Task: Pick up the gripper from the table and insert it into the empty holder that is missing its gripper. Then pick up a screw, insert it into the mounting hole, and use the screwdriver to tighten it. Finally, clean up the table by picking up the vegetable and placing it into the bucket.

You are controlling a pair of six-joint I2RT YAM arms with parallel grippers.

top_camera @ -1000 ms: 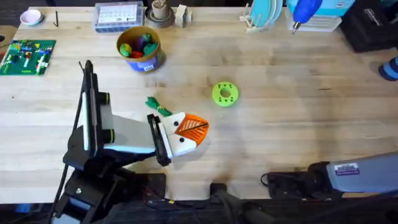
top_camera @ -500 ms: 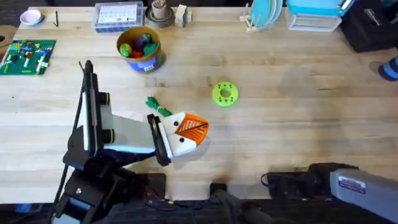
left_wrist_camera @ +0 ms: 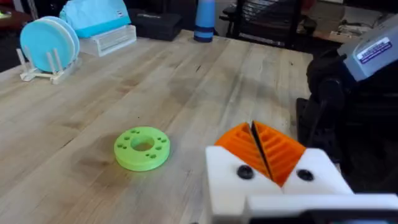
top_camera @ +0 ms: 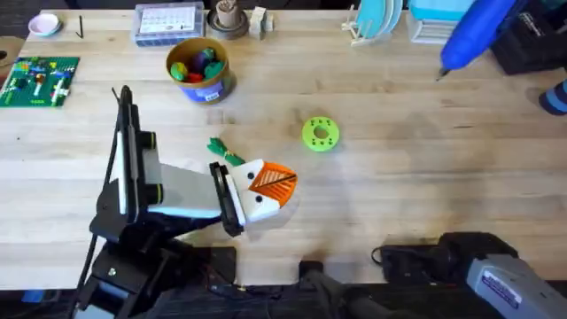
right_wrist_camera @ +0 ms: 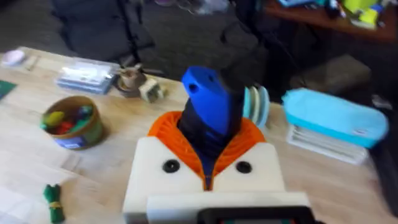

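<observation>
Light wooden tabletop (top_camera: 399, 177) carries all items.

Right gripper (right_wrist_camera: 208, 171): the orange ribbed pads are pinched on the screwdriver (right_wrist_camera: 211, 115). In the right wrist view the blue body stands up from between the pads. In the overhead view the screwdriver (top_camera: 474, 35) appears at the far right, over the table's back edge. Its long axis runs diagonally, with the thin metal tip pointing down and toward the left, near a light blue box (top_camera: 443, 11).

Left gripper (top_camera: 266, 188): it rests low at the table's near centre, and its orange pads (left_wrist_camera: 273, 146) are pressed together with nothing between them.

Vegetable (top_camera: 223, 151): it lies flat on the table just beside the left gripper, on its far left side. Its long axis is diagonal, from far left to near right.

Lime-green disc (top_camera: 320, 134): it lies flat to the right of the vegetable, apart from it.

Bucket (top_camera: 200, 69): it stands upright toward the far left, well apart from the vegetable, with coloured toy pieces inside.
</observation>
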